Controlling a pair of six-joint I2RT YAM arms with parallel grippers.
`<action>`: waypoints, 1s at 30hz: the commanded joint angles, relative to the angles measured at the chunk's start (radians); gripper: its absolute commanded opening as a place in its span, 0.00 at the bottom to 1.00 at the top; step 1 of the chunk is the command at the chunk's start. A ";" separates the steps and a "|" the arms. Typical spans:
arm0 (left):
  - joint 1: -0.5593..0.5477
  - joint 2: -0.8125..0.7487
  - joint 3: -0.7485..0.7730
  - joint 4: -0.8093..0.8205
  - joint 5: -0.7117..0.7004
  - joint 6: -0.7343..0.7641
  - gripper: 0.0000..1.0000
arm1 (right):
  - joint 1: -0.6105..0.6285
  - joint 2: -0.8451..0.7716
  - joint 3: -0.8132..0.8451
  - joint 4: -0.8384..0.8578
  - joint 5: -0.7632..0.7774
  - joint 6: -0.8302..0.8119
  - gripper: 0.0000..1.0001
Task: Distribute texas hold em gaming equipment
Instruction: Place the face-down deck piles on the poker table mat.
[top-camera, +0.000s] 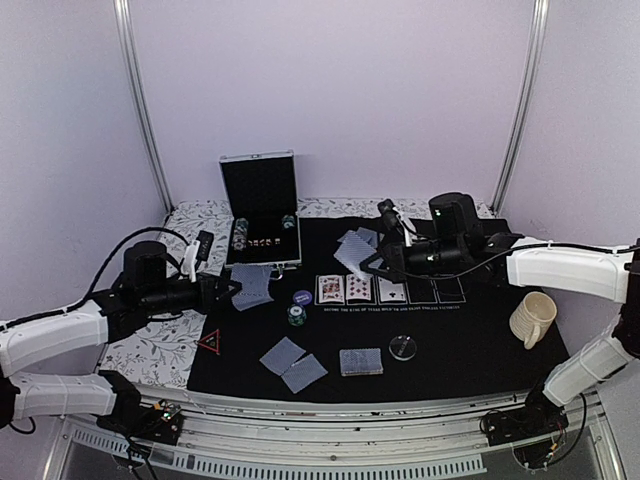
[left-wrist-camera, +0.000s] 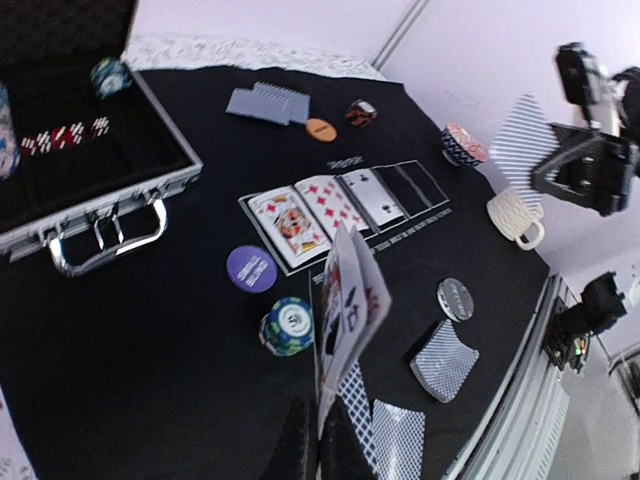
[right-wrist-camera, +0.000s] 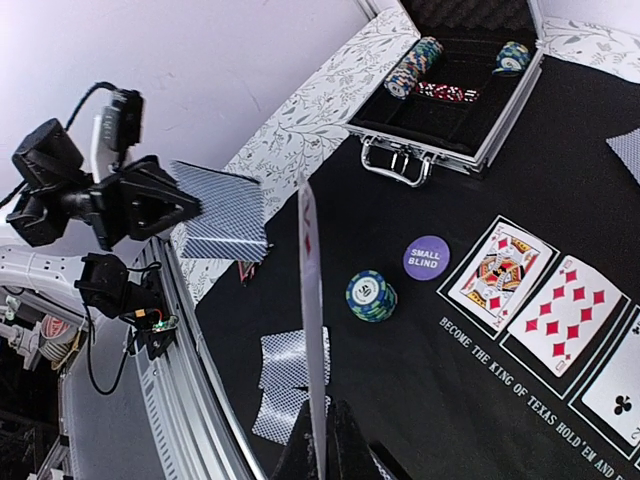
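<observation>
My left gripper (left-wrist-camera: 319, 402) is shut on a small fan of playing cards (left-wrist-camera: 352, 295), held upright above the black mat's left part (top-camera: 252, 285). My right gripper (right-wrist-camera: 323, 405) is shut on one card (right-wrist-camera: 312, 300), seen edge-on, and it hovers over the mat's back middle (top-camera: 372, 262). Three face-up cards (top-camera: 359, 289) lie in the mat's printed rectangles. A green-blue chip stack (top-camera: 296, 315) stands by a purple "small blind" disc (top-camera: 302, 297). Two face-down cards (top-camera: 292, 364), a deck (top-camera: 361, 361) and a clear disc (top-camera: 403, 347) lie near the front. The red triangle marker (top-camera: 209, 342) is at the front left.
An open metal case (top-camera: 262, 210) with chips stands at the back left. A cream mug (top-camera: 533, 318) sits on the right. More face-down cards (left-wrist-camera: 268, 103), an orange chip (left-wrist-camera: 320, 130) and other chips (left-wrist-camera: 462, 145) lie along the mat's far side.
</observation>
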 joint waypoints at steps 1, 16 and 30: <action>0.064 0.067 -0.088 0.103 -0.024 -0.169 0.00 | 0.039 0.044 0.082 -0.061 0.031 -0.055 0.02; 0.167 0.384 -0.185 0.376 0.020 -0.324 0.00 | 0.064 0.053 0.094 -0.090 0.039 -0.078 0.02; 0.186 0.518 -0.106 0.246 -0.075 -0.302 0.16 | 0.073 0.048 0.109 -0.112 0.035 -0.091 0.02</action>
